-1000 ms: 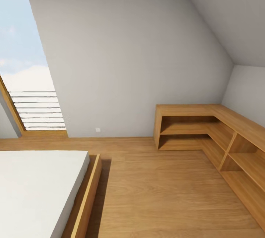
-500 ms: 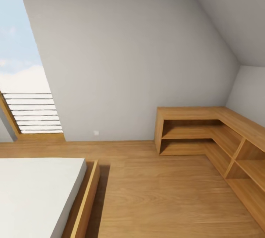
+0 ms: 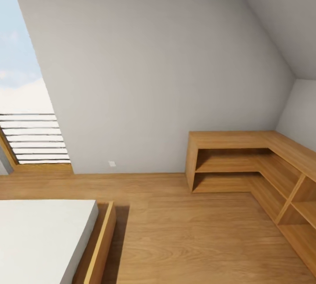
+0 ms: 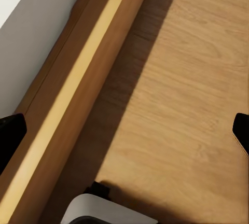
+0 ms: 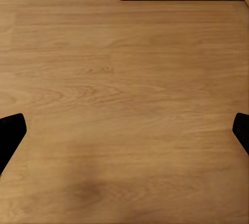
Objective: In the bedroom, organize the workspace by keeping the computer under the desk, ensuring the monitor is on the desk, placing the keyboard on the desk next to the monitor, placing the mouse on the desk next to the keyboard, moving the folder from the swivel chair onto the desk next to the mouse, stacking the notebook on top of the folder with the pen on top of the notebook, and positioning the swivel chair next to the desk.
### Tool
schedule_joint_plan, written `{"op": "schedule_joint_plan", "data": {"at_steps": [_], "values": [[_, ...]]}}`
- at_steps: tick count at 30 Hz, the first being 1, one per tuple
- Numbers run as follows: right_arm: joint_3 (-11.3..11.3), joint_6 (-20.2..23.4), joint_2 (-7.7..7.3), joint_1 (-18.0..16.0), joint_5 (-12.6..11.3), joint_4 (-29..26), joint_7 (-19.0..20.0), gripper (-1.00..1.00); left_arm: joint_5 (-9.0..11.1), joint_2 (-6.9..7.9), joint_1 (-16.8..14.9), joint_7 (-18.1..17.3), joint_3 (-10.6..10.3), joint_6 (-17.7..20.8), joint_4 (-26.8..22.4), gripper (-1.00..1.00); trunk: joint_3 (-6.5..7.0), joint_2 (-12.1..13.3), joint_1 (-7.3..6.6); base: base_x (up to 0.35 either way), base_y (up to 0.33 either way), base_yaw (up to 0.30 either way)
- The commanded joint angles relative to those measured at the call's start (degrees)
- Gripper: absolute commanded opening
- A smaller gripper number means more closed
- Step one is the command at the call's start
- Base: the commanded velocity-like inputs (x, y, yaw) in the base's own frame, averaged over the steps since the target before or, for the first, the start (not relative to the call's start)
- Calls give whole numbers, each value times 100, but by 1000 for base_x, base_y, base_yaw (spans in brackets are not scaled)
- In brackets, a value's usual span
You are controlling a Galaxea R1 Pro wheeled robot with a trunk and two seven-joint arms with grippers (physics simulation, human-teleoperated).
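- Two grippers w/ jaws spread wide, nothing held: left gripper [image 4: 124, 130] hangs over light oak plank floor [image 4: 192, 79] beside low oak bed frame [image 4: 78, 89]; right gripper [image 5: 124, 130] hangs over bare floor, its black fingertips [image 5: 10, 130] at the frame edges.
- Head view: white mattress [image 3: 39, 235] in the oak frame at lower left, L-shaped low oak shelving unit [image 3: 245, 161] in the far right corner, its shelves bare.
- Sloped pale grey wall [image 3: 153, 77] ahead; tall window w/ white slats [image 3: 30, 139] at left, sky behind.
- Desk, monitor, keyboard, folder, swivel chair: whereabouts can't be told from these views.
- Part of robot's white base [image 4: 104, 213] by the bed frame in left wrist view.
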Motion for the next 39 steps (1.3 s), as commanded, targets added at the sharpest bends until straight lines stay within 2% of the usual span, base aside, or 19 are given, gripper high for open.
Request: {"op": "schedule_joint_plan", "data": {"at_steps": [1, 16, 29, 39], "values": [[51, -13, -1, -3, -41, 0, -22, 100, 45, 3, 0, 26, -19, -18, -7, 100, -6, -4, 4, 322, 0, 0], [51, -13, -1, -3, -41, 0, -22, 100, 45, 3, 0, 26, -19, -23, 80, 100, -5, -4, 4, 322, -69, -31], [51, -13, -1, -3, -32, 0, -22, 100, 45, 3, 0, 26, -19, -25, 81, 100, 27, -4, 4, 321, -145, -221], [51, -13, -1, -3, -32, 0, -22, 100, 45, 3, 0, 26, -17, -25, 81, 100, 56, -4, 4, 326, -37, -245]]}}
